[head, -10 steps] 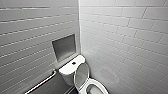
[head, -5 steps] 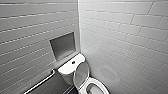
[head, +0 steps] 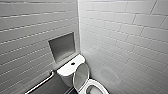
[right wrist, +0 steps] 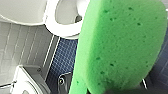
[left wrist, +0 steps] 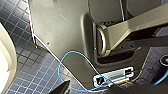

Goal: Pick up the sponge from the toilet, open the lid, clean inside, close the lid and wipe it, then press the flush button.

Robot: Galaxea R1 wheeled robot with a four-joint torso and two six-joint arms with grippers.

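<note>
Sponge, bright green and porous, is clenched in the right gripper, and its long body reaches out past the jaws. Beyond the jaws, under the sponge, lies the toilet with its bowl open and dark blue floor tiles beside it. Farther off, the lid stands raised against the tank. The tank's flat top carries the flush button, with a wall niche above.

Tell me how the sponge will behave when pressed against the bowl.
The sponge looks pitted with open pores, so probably soft, squashing rather than staying stiff. Its foamy bulk suggests it is light for its size. The rough surface likely grips the glossy bowl instead of sliding.
</note>
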